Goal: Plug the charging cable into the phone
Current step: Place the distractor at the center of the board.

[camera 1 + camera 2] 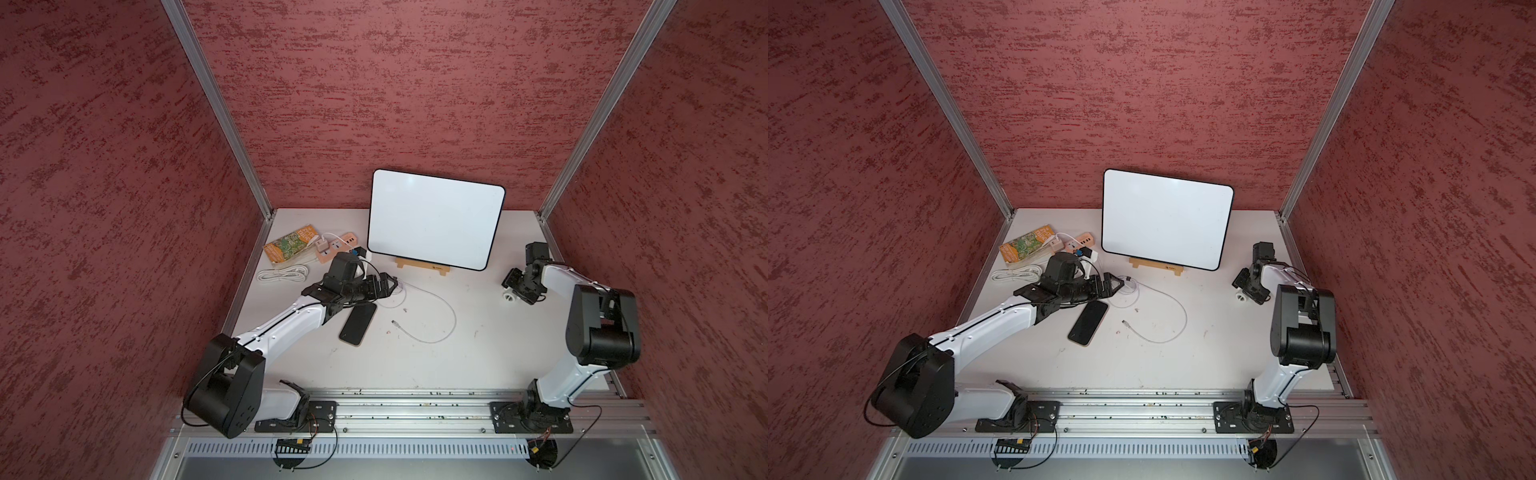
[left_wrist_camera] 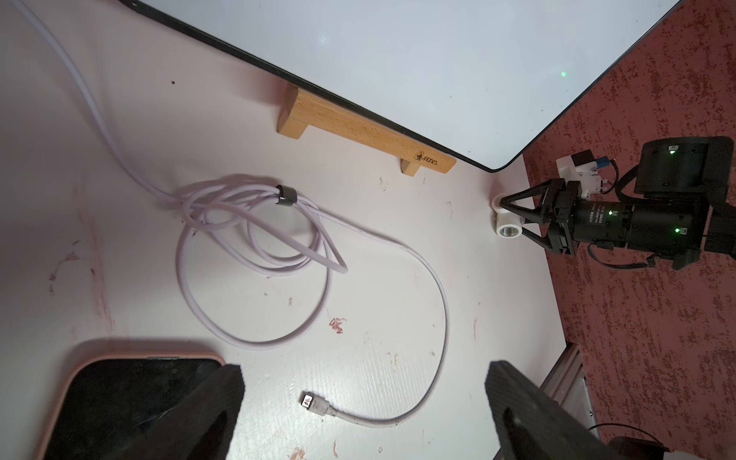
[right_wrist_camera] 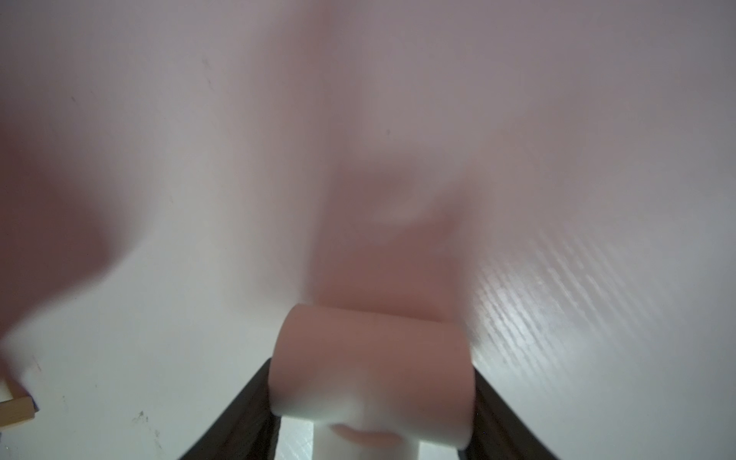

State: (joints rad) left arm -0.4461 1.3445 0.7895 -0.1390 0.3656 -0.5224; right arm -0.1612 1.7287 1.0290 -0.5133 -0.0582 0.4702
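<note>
- The charging cable [image 2: 320, 407] lies loose on the worktop [image 1: 415, 365], mid-frame in both top views. Its tip lies right of the phone [image 1: 358, 326], not touching it.
- The left fingers [image 2: 223, 394], spread wide and empty, sit just above the phone.
- The right fingers [image 3: 247, 418], at the frame's right, pinch a small white block [image 1: 509, 296].

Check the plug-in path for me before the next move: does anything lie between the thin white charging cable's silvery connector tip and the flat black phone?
Nothing visible does. Only bare white table separates the charging cable's connector tip from the tan-edged black phone. The open left gripper hovers nearby, holding nothing.
</note>
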